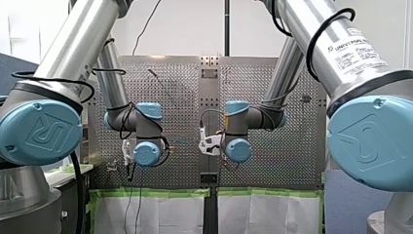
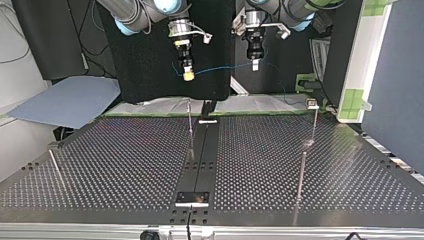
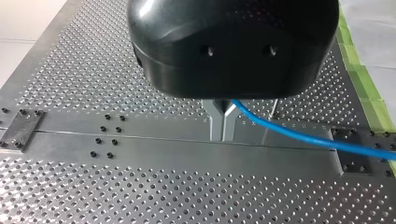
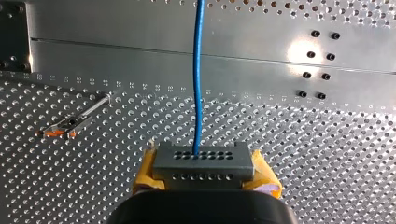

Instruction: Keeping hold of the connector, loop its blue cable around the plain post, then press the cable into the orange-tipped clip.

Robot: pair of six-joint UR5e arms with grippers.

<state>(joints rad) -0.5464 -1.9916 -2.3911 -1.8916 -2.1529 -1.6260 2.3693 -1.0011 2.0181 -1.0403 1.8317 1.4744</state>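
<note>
taking the top view from its left: my right gripper (image 2: 188, 75) hangs high over the table (image 2: 115, 165), and its wrist view shows the yellow pads (image 4: 145, 175) clamped on the ends of the grey connector (image 4: 204, 163). almost under it stands the middle post (image 2: 190, 122), just beside the rail (image 2: 206, 150). the wrist view shows the clip (image 4: 70, 123), orange at its end, beside this gripper and on its side of the rail, so the two may be one thing, though i cannot tell. the cable (image 2: 225, 68) leaves the connector and runs nearly level toward the view's right to my left gripper (image 2: 255, 64), whose metal fingers (image 3: 215, 122) are pressed together on it, the cable trailing out to one side. its long axis thus lies across the table, well above both posts. the outer post (image 2: 314, 122) stands at the view's right, on my left arm's side, and looks the likelier plain one. the span, i judge, must drop beside that post before any wrap, with my right arm carrying the connector round.
</note>
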